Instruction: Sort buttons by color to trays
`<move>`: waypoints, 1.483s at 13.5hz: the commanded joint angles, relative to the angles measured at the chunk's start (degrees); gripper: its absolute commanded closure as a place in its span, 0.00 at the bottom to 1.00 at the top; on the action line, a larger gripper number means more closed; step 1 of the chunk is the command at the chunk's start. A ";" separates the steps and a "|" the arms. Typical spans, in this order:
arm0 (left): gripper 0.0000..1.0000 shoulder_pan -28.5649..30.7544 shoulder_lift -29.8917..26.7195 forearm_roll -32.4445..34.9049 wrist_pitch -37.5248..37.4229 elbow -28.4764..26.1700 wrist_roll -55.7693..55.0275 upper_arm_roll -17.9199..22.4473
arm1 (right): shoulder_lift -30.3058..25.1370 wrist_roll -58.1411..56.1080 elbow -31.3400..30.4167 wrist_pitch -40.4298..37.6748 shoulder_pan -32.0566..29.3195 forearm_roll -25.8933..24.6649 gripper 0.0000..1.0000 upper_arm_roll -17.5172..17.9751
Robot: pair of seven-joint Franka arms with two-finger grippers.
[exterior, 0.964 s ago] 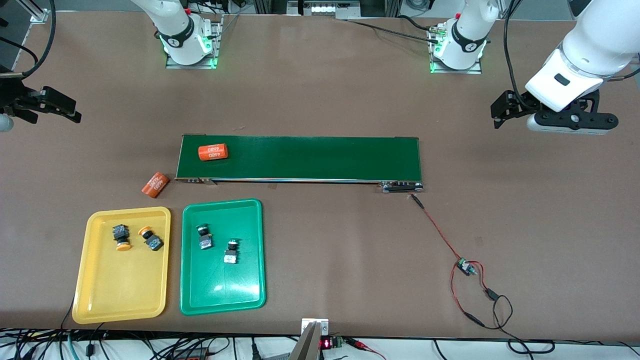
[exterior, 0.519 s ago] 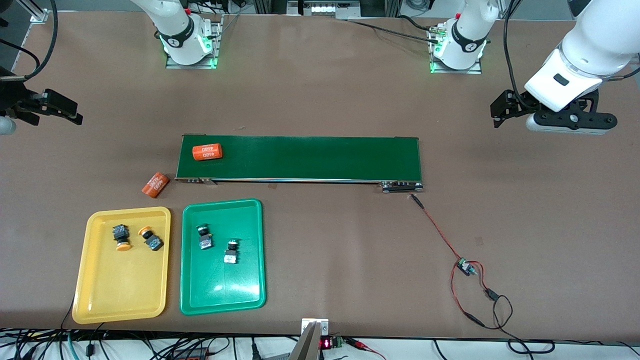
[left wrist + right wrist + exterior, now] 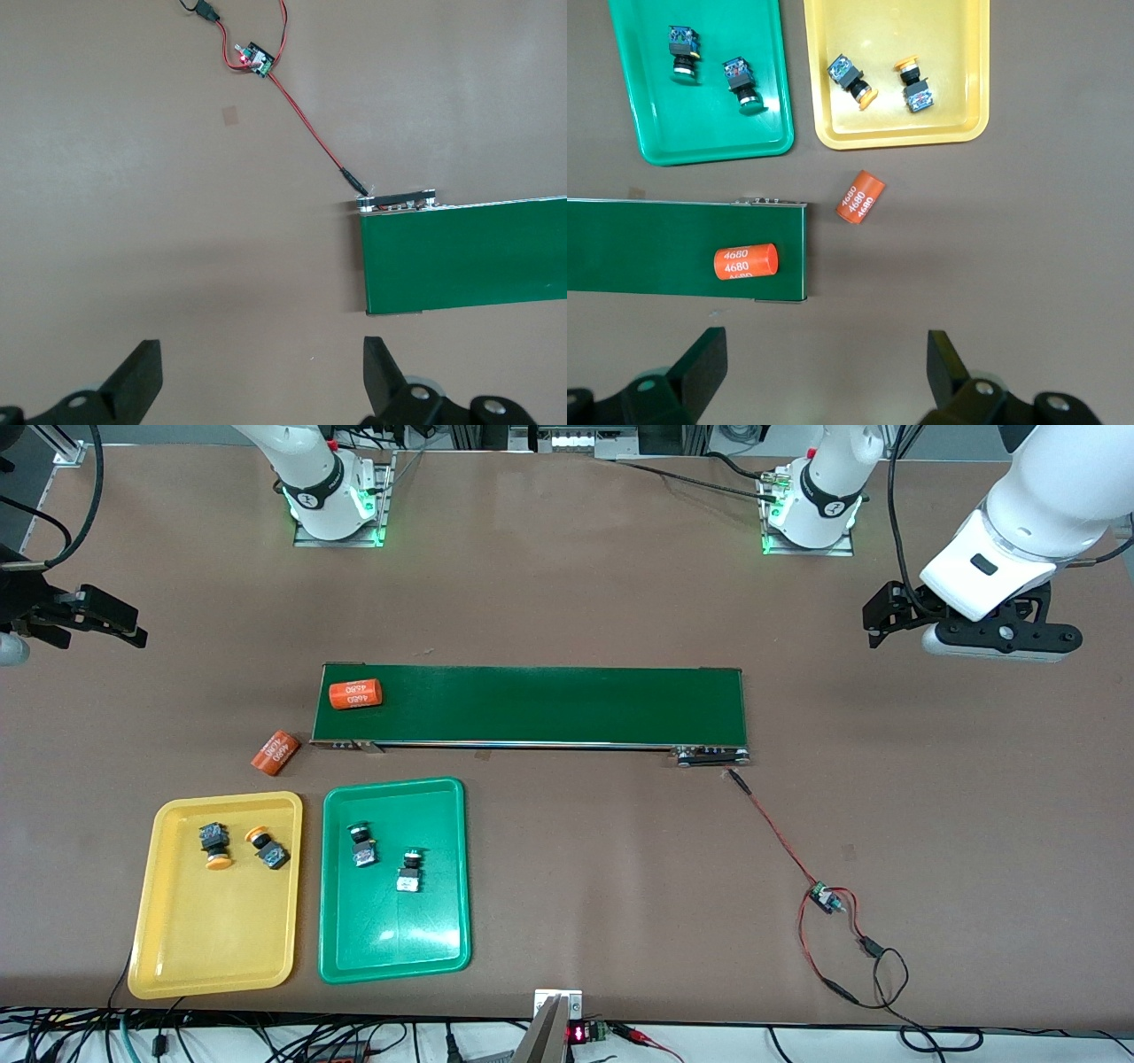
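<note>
So all four buttons are sitting in trays. The yellow tray (image 3: 217, 948) sits close to the front camera at the right arm's end of the table, and it's got both yellow-capped buttons in it, one (image 3: 213, 844) lying beside the other (image 3: 267, 849), both up in the part of the tray that's farther from the camera. The green tray (image 3: 394, 948) is right beside the yellow one, toward the left arm's end, and the two green-capped buttons are in there: one (image 3: 362, 844) a bit farther from the camera, the other (image 3: 408, 871) a bit nearer. The pairs sit close but not touching.

Farther from the camera than the trays there's the long green conveyor belt (image 3: 567, 704). An orange cylinder (image 3: 355, 693) with white numbers is lying on it, at the end toward the right arm. A second orange cylinder (image 3: 275, 751) is on the bare table just off that end of the belt, between it and the yellow tray.

Left gripper (image 3: 261, 376) hangs over bare table near the other end of the belt, fingers spread wide, nothing in them. Right gripper (image 3: 827, 372) hangs over bare table by the cylinder end of the belt, fingers also spread apart and holding nothing.

There's also a red wire (image 3: 780, 837) running from the belt's end to a little circuit board (image 3: 824, 897)
</note>
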 commanded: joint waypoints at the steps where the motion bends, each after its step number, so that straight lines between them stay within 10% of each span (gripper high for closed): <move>1: 0.00 -0.08 -0.26 -0.66 -1.44 1.06 -0.21 -0.14 | -0.27 -0.33 0.56 0.40 -0.20 -0.91 0.00 -0.13; 20: 0.00 -0.08 -0.26 -0.66 -1.53 1.06 -0.21 -0.05 | -0.36 3.01 0.47 -0.39 1.30 -1.00 0.00 0.13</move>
